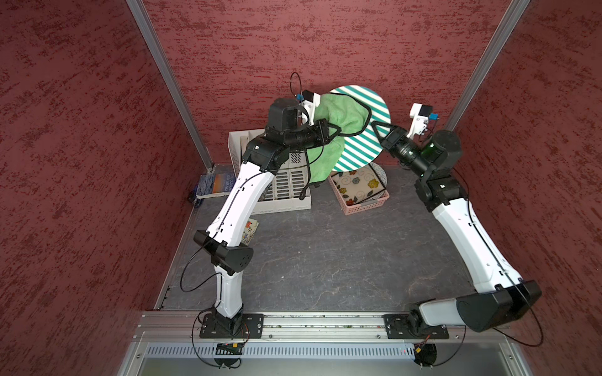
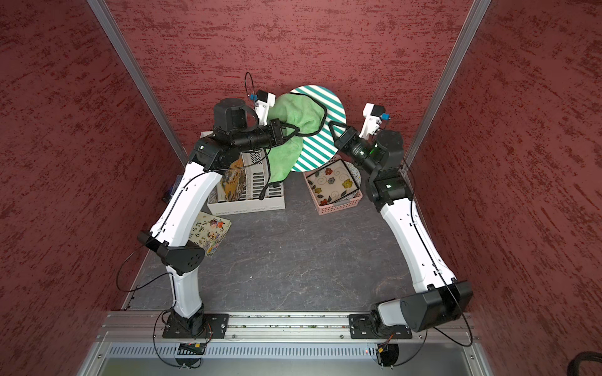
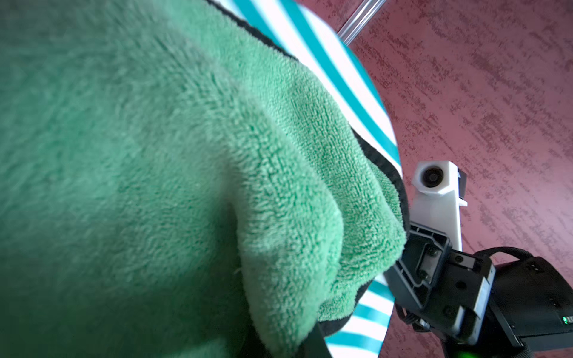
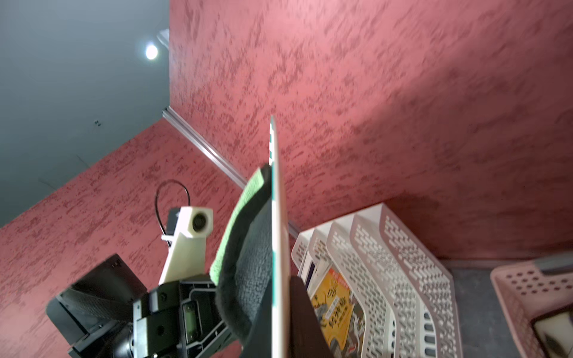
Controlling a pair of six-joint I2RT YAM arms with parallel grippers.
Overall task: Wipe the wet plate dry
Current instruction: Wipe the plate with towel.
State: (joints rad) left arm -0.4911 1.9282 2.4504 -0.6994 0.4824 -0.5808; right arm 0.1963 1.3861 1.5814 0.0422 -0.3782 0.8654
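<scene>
A round plate (image 1: 368, 143) (image 2: 321, 143) with teal and white stripes hangs upright above the table at the back. My right gripper (image 1: 378, 128) (image 4: 280, 325) is shut on its right rim, one finger on each face. In the right wrist view the plate (image 4: 277, 217) shows edge-on. A green cloth (image 1: 338, 114) (image 2: 293, 114) with a dark hem lies against the plate's striped face. My left gripper (image 1: 337, 130) (image 2: 293, 128) is shut on the cloth. The cloth (image 3: 155, 155) fills most of the left wrist view, and only a striped band of the plate (image 3: 350, 93) shows past it.
Below the plate stands a white slotted file rack (image 1: 286, 188) with booklets in it. A pink basket (image 1: 365, 205) beside it holds a flowered dish. A book (image 1: 215, 185) lies by the left post and a picture booklet (image 2: 211, 234) under the left arm. Red walls close in on three sides.
</scene>
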